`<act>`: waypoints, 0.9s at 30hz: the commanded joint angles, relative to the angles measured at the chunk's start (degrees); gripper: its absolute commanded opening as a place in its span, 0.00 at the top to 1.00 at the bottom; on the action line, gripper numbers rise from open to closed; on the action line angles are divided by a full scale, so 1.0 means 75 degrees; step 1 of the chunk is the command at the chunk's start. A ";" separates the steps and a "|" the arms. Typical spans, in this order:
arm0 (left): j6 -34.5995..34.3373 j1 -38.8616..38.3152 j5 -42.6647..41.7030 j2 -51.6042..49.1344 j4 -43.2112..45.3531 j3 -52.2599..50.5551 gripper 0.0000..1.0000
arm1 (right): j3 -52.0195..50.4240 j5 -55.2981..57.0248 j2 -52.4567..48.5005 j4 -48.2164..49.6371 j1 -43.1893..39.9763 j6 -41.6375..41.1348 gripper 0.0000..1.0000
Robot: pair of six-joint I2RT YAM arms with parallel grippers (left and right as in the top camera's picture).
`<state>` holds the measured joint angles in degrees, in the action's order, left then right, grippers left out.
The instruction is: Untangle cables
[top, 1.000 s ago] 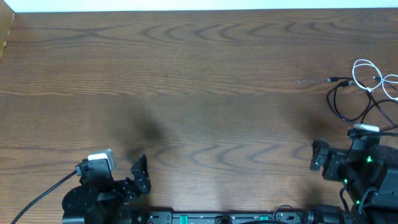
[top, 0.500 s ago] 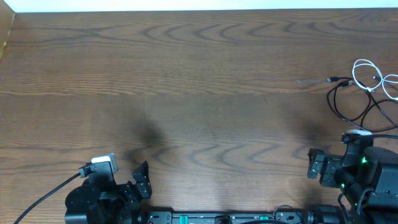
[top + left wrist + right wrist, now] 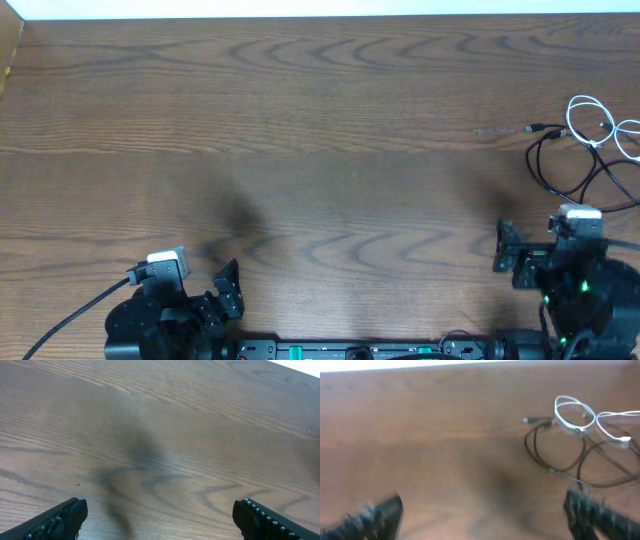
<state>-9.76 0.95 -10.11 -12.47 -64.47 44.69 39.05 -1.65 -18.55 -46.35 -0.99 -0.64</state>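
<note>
The black cable (image 3: pixel 560 165) and the white cable (image 3: pixel 595 125) lie tangled at the table's far right edge. They also show in the right wrist view, black cable (image 3: pixel 555 455) looped under the white cable (image 3: pixel 575 415). My right gripper (image 3: pixel 515 255) is open and empty, below and left of the cables; its fingers frame bare wood in its wrist view (image 3: pixel 485 515). My left gripper (image 3: pixel 228 285) is open and empty near the front left edge; its wrist view (image 3: pixel 160 515) shows only wood.
The brown wooden table (image 3: pixel 320 130) fills the view. A thick black wire (image 3: pixel 60 315) runs from the left arm toward the front left corner. The table's far edge meets a white strip (image 3: pixel 320 8).
My right arm has moved slightly; its gripper shifted a little up and stays open. The left arm drew back a little toward the front edge. The cables have not moved.
</note>
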 commanded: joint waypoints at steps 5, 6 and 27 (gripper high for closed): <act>0.0096 -0.0009 0.0099 0.0038 -0.0003 0.0000 0.02 | -0.1955 -0.0023 0.1719 0.3072 0.0676 0.0557 0.01; 0.0096 -0.0009 0.0099 0.0038 -0.0003 0.0000 0.02 | -0.2326 -0.0020 0.1985 0.3681 0.0752 0.0557 0.01; 0.0096 -0.0009 0.0099 0.0038 -0.0003 0.0000 0.02 | -0.5167 0.0143 0.2436 0.7685 0.0775 0.1620 0.01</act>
<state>-9.76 0.95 -9.93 -12.47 -64.51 44.69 0.38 -1.26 -0.60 16.34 4.64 8.69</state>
